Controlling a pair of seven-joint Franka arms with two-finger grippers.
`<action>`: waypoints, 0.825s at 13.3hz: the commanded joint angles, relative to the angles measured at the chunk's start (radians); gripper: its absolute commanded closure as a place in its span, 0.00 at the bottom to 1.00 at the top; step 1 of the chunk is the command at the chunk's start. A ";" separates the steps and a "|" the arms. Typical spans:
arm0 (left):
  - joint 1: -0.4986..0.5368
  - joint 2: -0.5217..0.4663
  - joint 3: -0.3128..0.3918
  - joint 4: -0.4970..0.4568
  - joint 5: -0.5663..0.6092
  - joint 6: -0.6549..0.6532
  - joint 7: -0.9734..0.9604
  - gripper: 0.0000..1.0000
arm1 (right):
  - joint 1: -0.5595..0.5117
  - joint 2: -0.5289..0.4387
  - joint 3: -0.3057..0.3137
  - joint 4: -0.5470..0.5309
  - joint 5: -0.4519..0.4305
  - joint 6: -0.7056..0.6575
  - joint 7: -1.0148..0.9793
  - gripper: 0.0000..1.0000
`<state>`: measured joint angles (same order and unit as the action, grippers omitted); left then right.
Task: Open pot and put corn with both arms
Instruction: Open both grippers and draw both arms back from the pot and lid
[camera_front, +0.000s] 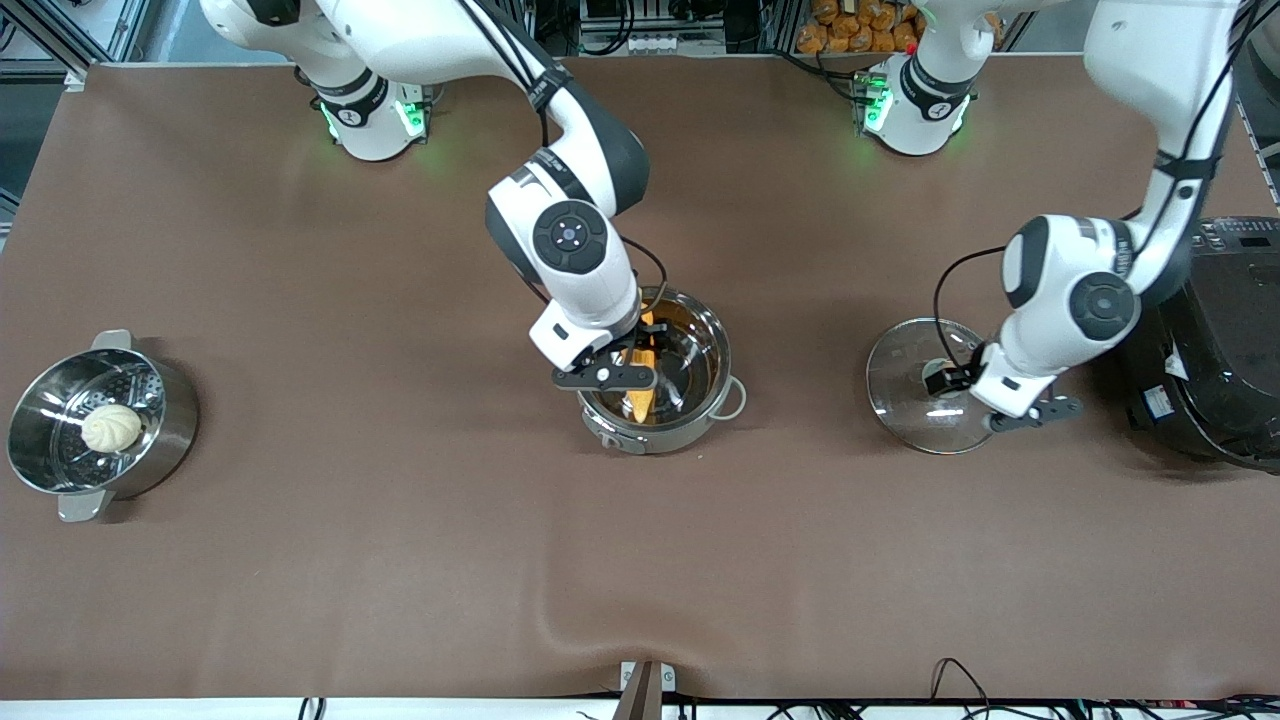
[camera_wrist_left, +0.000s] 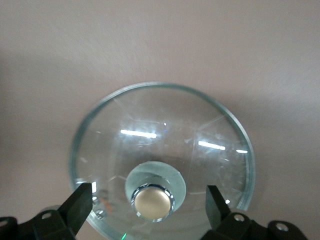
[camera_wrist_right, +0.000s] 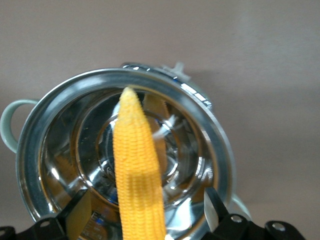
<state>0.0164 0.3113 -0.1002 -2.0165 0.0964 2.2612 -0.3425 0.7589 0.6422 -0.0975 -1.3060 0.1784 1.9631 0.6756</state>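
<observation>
The steel pot (camera_front: 722, 352) stands open at mid table. The corn (camera_front: 640, 400) lies tilted inside it, tip against the wall. My right gripper (camera_front: 625, 385) hovers over the pot's mouth. In the right wrist view the corn (camera_wrist_right: 135, 150) runs between the open fingers (camera_wrist_right: 214, 207) with a gap on each side, above the pot's rim (camera_wrist_right: 30, 150). The glass lid (camera_front: 900, 385) lies flat on the table toward the left arm's end. My left gripper (camera_front: 1020, 415) is over it, open. In the left wrist view its fingers (camera_wrist_left: 80, 200) flank the copper knob (camera_wrist_left: 152, 202) of the lid (camera_wrist_left: 150, 130) without touching.
A steel steamer pot (camera_front: 170, 420) with a pale bun (camera_front: 110, 427) stands at the right arm's end. A big black cooker (camera_front: 1220, 340) stands at the left arm's end, close beside the left arm's wrist.
</observation>
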 joint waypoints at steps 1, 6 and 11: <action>0.005 -0.026 -0.018 0.239 0.014 -0.280 -0.026 0.00 | -0.102 -0.125 0.007 -0.013 0.013 -0.123 -0.059 0.00; 0.043 -0.067 -0.015 0.510 0.008 -0.535 0.025 0.00 | -0.309 -0.303 0.005 -0.055 -0.081 -0.297 -0.185 0.00; 0.054 -0.150 -0.021 0.513 -0.053 -0.568 0.125 0.00 | -0.394 -0.363 0.004 -0.041 -0.146 -0.332 -0.189 0.00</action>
<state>0.0704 0.1995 -0.1083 -1.5026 0.0619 1.7338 -0.2419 0.3998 0.3166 -0.1119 -1.3156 0.0511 1.6380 0.4861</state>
